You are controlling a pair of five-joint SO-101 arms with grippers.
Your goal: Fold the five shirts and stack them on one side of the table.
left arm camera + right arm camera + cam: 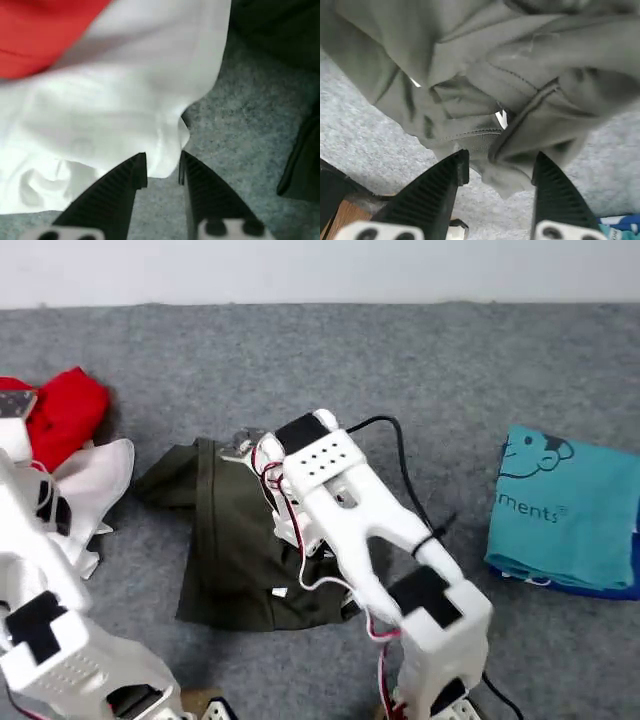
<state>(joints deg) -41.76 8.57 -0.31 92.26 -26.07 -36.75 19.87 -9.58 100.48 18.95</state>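
Note:
A dark olive shirt (228, 550) lies crumpled at the table's middle. My right arm (330, 490) stands over its right edge, and my right gripper (500, 162) is closing on a bunched fold of the olive shirt (485, 90). A white shirt (102, 470) lies at the left with a red shirt (62, 412) behind it. My left arm (40, 540) is over the white one, and my left gripper (163, 162) is part open above the hem of the white shirt (115, 115). At the right, a folded teal shirt (565, 510) rests on a blue shirt (622, 585).
The grey felt table (420, 370) is bare at the back and between the olive shirt and the teal stack. A black cable (400, 455) runs from my right arm over the table. A wooden edge (345, 222) lies at the table's front.

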